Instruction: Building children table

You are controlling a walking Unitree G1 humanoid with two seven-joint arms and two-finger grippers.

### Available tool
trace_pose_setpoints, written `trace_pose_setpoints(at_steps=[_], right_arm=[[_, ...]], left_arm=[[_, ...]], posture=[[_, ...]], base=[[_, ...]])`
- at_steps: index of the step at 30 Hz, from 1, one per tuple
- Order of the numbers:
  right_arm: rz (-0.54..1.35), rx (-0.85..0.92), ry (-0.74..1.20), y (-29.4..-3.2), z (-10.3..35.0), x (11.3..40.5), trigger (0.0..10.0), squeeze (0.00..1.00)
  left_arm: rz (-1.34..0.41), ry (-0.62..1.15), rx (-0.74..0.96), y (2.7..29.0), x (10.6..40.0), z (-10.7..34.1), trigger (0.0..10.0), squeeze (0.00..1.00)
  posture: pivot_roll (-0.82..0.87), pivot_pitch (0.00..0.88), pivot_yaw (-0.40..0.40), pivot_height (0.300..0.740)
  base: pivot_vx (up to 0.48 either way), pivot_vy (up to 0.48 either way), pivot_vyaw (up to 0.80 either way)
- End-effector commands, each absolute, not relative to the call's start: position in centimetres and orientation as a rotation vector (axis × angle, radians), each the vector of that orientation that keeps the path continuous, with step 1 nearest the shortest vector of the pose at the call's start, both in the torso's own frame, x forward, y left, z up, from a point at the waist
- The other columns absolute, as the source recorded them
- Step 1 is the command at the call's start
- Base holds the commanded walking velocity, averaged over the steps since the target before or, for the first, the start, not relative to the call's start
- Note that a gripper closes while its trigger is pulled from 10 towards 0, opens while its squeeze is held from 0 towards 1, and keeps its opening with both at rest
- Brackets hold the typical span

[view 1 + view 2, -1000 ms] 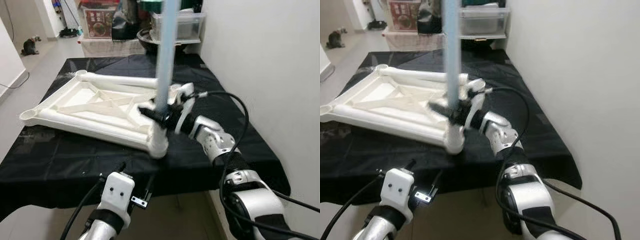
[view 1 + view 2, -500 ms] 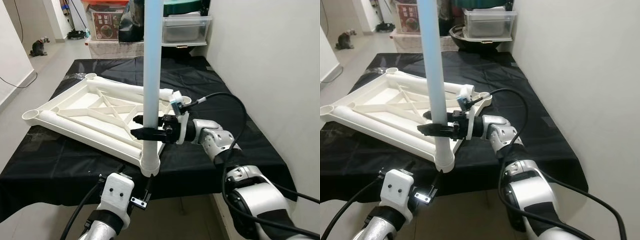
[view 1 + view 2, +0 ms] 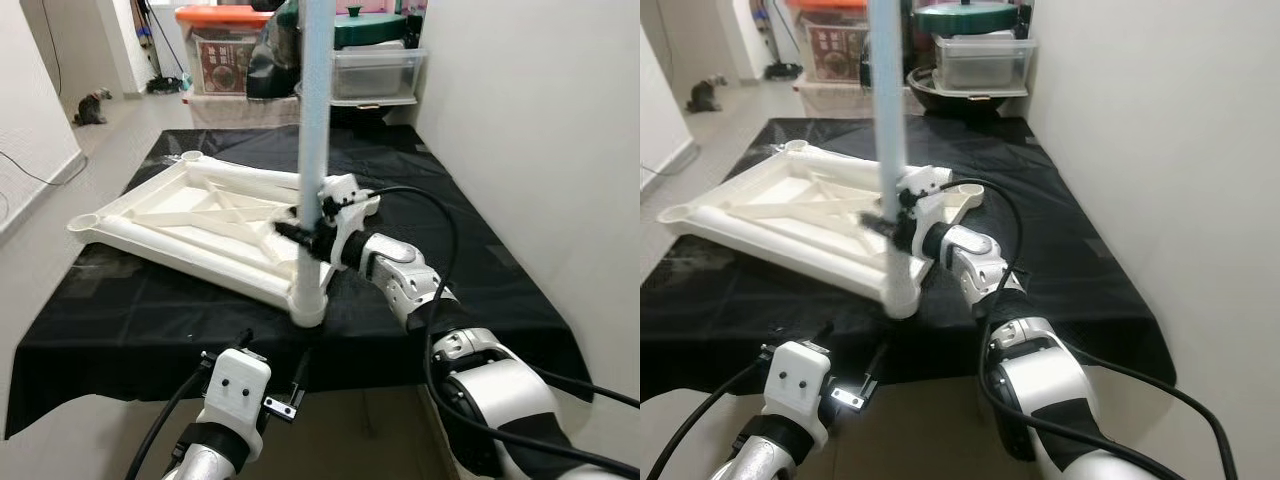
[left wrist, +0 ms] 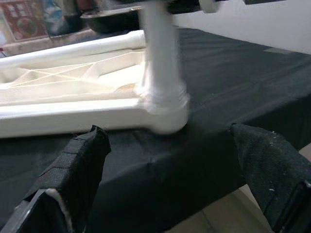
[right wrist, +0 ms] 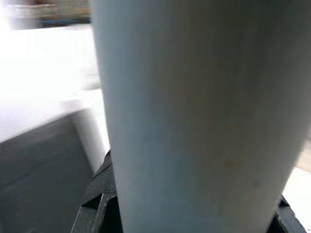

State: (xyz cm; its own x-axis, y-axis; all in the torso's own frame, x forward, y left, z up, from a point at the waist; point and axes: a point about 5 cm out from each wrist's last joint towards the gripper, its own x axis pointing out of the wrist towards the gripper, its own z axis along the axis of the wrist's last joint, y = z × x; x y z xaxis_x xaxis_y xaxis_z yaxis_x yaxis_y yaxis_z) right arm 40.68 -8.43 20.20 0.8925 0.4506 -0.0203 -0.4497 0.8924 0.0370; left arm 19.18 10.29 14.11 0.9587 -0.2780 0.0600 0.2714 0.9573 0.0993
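One white tabletop frame (image 3: 200, 215) is lying upside down on the black-covered table (image 3: 480, 270), stretching from the far left toward the near edge. One pale blue leg (image 3: 314, 130) is standing upright in the frame's socket at the corner nearest the robot, close to the table's near edge. Three other corner sockets on the frame are sitting open, with no legs in them.

The right hand (image 3: 305, 232) is clenching the leg low down, just above the socket, its black fingers wrapping the tube. The left hand (image 4: 170, 170) is hovering above the near edge of the table, its fingers spread apart and grasping nothing.

Compared with half a second ago, the right hand is sitting closer in against the leg with the wrist turned, where its fingers were reaching out level across the tube.
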Motion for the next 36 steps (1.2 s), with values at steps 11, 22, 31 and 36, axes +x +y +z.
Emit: trace_pose_setpoints(at_steps=[11,22,31,36], right_arm=[[-0.076,0.184,0.092,-9.6,18.1,40.3,10.0,0.0],[0.181,0.244,-0.043,-6.9,19.9,40.3,10.0,0.0],[1.089,0.344,-0.043,-6.7,22.1,38.4,10.0,0.0],[1.439,0.294,0.004,-6.7,21.6,36.4,10.0,0.0]], left_arm=[[-0.286,-0.059,0.099,10.3,19.3,13.7,10.0,0.0],[-0.285,-0.06,0.1,10.3,19.3,13.7,10.0,0.0],[-0.283,-0.063,0.102,10.4,19.3,13.8,10.0,0.0],[-0.283,-0.063,0.1,10.4,19.3,13.8,10.0,0.0]], posture=[[0.04,0.026,-0.034,0.74],[0.04,0.026,-0.034,0.74],[0.04,0.037,-0.043,0.74],[0.04,0.037,-0.043,0.74]], base=[[0.0,0.0,0.0],[0.0,0.0,0.0],[0.0,0.0,0.0],[0.0,0.0,0.0]])
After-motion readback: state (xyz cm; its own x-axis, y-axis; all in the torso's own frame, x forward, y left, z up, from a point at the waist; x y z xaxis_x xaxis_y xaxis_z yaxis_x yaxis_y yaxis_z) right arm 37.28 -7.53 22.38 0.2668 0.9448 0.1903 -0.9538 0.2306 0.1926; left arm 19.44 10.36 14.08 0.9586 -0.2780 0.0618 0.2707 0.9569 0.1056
